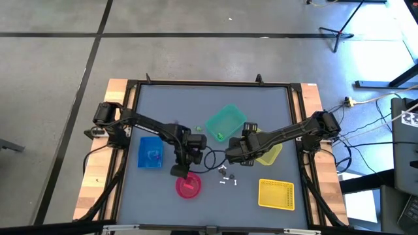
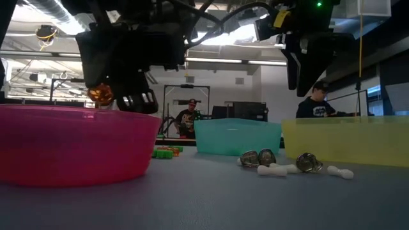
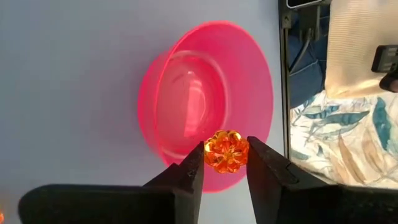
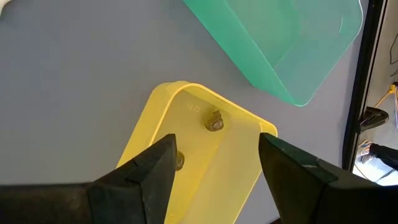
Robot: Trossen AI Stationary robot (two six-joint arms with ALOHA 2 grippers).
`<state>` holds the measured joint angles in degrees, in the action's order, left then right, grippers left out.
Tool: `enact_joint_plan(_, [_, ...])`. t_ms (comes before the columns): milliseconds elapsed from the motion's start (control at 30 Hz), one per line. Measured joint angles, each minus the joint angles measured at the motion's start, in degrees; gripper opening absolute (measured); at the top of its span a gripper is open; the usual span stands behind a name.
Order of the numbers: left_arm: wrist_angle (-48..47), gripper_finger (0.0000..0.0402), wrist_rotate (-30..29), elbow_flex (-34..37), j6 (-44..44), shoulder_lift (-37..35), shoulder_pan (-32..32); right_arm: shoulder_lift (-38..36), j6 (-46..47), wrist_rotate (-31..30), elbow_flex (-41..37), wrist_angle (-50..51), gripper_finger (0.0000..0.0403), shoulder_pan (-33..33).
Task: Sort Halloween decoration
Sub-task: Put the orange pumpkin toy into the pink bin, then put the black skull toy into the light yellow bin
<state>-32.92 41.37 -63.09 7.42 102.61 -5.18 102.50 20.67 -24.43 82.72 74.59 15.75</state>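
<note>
Left claw (image 3: 226, 163) pinches an orange trinket (image 3: 226, 151) between its tips, seemingly above the pink bowl (image 3: 249, 68).

From my remote station, I saw a grey concrete floor (image 1: 196, 52) around the table, crossed by dark seams. The table (image 1: 196, 104) had a grey-blue top and light wooden side rails. A black stand's legs (image 1: 339, 29) stood on the floor at the far right, and cables (image 1: 372, 104) trailed near the table's right side. Across the table, the room showed ceiling light strips (image 2: 217, 62), exposed ducting (image 2: 57, 9), and two seated people (image 2: 186, 118) at desks behind.
</note>
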Motion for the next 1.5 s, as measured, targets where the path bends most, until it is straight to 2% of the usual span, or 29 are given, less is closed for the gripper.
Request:
enact_joint_plan(433, [4.08, 0.0150, -0.68, -0.04, 2.57, 0.00, -0.28, 0.00, 0.02, 0.00, 0.00, 0.00, 0.0227, 0.00])
enact_joint_plan(600, [5.05, 0.0156, -0.38, -0.04, 1.04, 0.00, 0.74, 0.00, -0.09, 0.00, 0.00, 0.00, 0.0227, 0.00])
enact_joint_plan(767, [6.66, 0.0156, 2.46, -0.04, -0.06, -0.90, 3.76, 0.00, -2.84, 0.00, 0.00, -0.02, 0.0227, -0.02])
enact_joint_plan(933, [5.98, 0.0156, 0.12, -0.04, -5.10, -5.98, 9.19, 0.00, -4.50, 0.00, 0.00, -0.20, 0.0227, -0.02])
enact_joint_plan(1033, [4.76, 0.0156, -5.06, -0.04, -8.17, -9.96, 12.82, 0.00, -6.13, 0.51, 0.00, -0.22, 0.0227, -0.04])
enact_joint_plan(1200, [1.12, 0.0157, -14.88, -0.04, -12.91, -15.89, 18.28, 0.00, -7.67, 5.17, 0.00, -0.22, 0.0227, 0.10])
enact_joint_plan(1333, [-0.65, 0.0157, -13.56, 2.61, -18.85, -21.53, 22.38, 0.00, -7.73, 8.04, 0.00, -1.78, 0.0227, 2.30])
enact_joint_plan(1500, [7.54, 0.0157, -12.32, 14.33, -16.54, -30.71, 27.03, 0.00, -7.57, 7.60, 0.00, -3.89, 0.0227, 7.77])
